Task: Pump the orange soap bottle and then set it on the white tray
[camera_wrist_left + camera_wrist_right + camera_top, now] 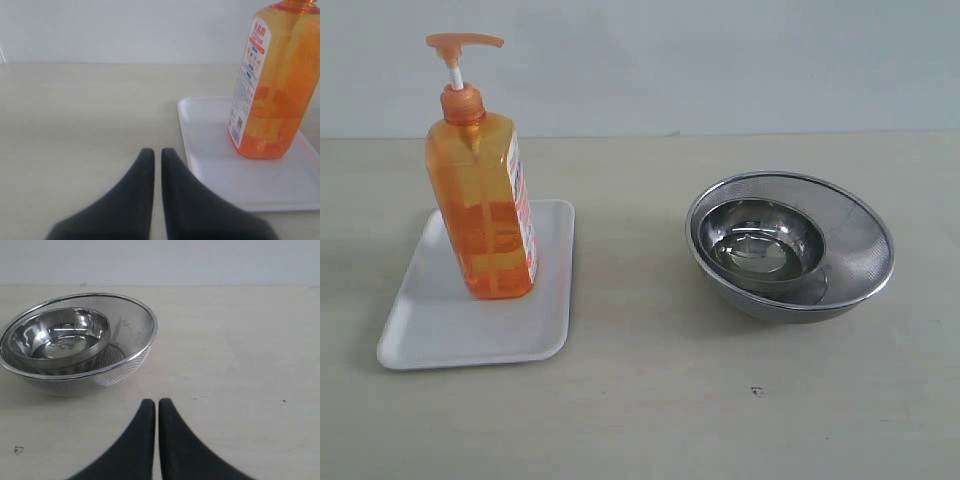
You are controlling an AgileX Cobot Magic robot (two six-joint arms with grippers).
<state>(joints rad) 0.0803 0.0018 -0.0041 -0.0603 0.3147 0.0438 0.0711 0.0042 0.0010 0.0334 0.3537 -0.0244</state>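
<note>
Finding the orange soap bottle (485, 215) upright on the white tray (450, 340), base fully inside the rim, toward the far end. Judged as already placed: sits flat, leans on nothing, touches no gripper. Seeing the left gripper (157, 152) with tips pressed together and empty, well above the bare table (75, 125) near the tray's edge, apart from the bottle; probably parked so to keep out of the way. Same for the right gripper (153, 402): tips together, holding nothing, pointing over bare table to the right of the steel bowl (765, 240) nested in the mesh strainer (860, 250), well apart from both. Cannot tell whether the pump head (465, 42) was pressed: white stem looks raised, no drop seen at the nozzle. Same head cut off in the left wrist view; no arm visible in the exterior view; label (521, 200) print too small to read.
</note>
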